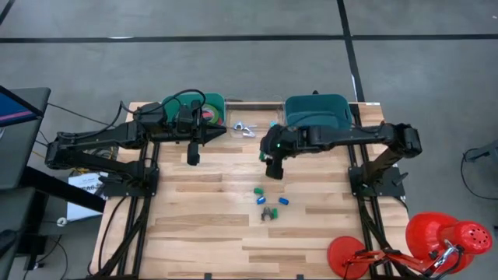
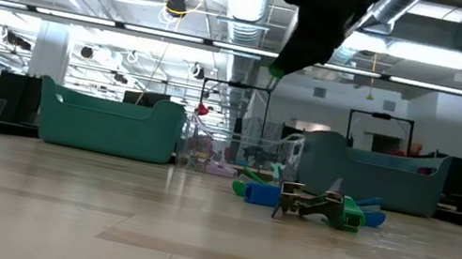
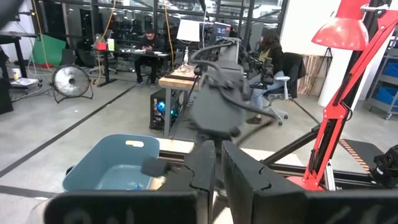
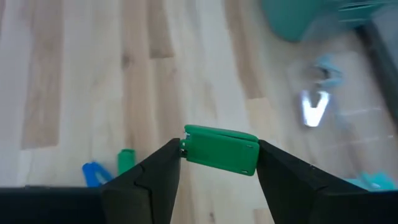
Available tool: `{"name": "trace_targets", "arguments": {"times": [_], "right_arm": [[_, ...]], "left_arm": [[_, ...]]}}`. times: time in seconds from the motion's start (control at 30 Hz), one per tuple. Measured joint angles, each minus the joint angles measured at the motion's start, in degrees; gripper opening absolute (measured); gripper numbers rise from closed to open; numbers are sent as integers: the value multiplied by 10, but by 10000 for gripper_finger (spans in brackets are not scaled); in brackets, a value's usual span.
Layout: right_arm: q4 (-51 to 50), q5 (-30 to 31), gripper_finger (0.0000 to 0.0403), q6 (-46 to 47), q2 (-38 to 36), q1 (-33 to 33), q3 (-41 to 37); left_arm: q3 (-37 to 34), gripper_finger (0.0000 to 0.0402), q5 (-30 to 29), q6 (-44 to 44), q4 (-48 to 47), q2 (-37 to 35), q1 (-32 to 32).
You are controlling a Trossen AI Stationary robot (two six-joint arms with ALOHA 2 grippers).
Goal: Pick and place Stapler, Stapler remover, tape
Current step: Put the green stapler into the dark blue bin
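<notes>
My right gripper (image 1: pixel 274 169) hangs over the middle of the table, shut on a small green stapler (image 4: pixel 221 150), well above the wood in the low view (image 2: pixel 276 71). Below it lie small blue and green staplers (image 1: pixel 262 200) and a metal stapler remover (image 1: pixel 270 213). Tape rolls (image 1: pixel 208 115) lie in the green bin (image 1: pixel 212 99) at the far left, partly hidden by my left arm. My left gripper (image 1: pixel 218 133) is held level beside that bin, shut (image 3: pixel 216 171) and with nothing in it. My right gripper pinches the green stapler between its two fingers, one finger on each short end (image 4: pixel 186 148). The fingers slant down from the table's far right side, and the stapler spans the gap between them. It is lifted clear of the table and lies roughly level.
A clear tray (image 1: pixel 250 105) at the far middle holds more stapler removers (image 1: pixel 247 128). A teal bin (image 1: pixel 315 111) stands at the far right. A red lamp sits at the near right corner. Bare wood stretches across the near half of the table.
</notes>
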Motion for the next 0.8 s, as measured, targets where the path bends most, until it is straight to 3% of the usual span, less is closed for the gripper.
{"name": "trace_targets", "arguments": {"times": [0.8], "right_arm": [[-107, 0, 187, -3, -59, -246, 0]], "left_arm": [[0, 21, 0, 0, 1, 0, 0]]}}
